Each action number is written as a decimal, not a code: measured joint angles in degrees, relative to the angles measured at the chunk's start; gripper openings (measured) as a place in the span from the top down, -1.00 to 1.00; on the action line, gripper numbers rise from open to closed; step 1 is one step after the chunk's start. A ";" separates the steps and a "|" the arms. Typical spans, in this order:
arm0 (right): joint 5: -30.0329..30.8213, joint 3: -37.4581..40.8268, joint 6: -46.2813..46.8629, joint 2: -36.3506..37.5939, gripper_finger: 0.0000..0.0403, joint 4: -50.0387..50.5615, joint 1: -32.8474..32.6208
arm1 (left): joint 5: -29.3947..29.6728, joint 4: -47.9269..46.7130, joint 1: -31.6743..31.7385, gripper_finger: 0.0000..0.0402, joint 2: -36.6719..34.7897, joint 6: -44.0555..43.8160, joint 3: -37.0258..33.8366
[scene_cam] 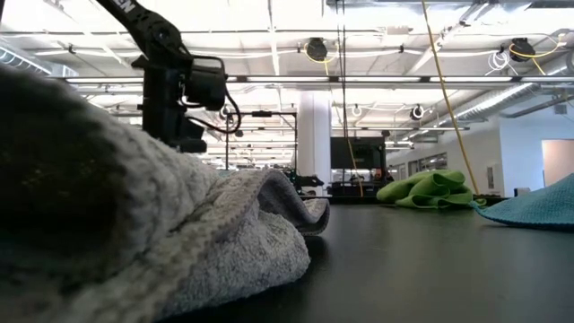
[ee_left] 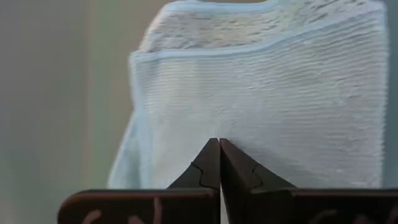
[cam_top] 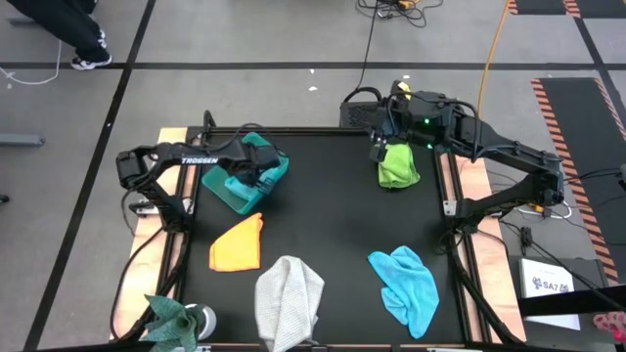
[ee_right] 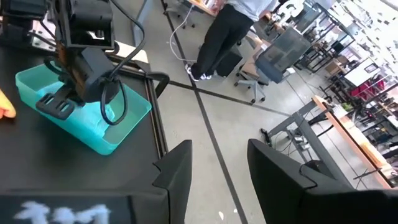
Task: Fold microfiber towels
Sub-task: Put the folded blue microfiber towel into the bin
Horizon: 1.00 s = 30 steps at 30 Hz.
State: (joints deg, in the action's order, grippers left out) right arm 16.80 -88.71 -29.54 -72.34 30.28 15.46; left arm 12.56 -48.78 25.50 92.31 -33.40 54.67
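Looking down: left gripper reaches into the bin at the teal towel; right gripper, farther off, hangs beside the green towel. Left wrist: jaws together, pinching towel fabric directly ahead. Right wrist: fingers apart, empty.

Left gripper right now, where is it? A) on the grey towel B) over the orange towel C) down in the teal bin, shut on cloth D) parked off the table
C: the left gripper sits down in the teal bin, and its wrist view shows the fingers pinched together against the teal towel.
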 joint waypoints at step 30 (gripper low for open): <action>-0.09 0.00 -0.04 0.02 0.28 -2.27 -0.02 | 13.91 8.93 8.53 1.00 -0.20 7.84 -6.41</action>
State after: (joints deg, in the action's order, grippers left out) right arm 16.71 -88.71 -29.58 -72.31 28.01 15.44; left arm 26.47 -39.85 34.03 92.12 -25.56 48.27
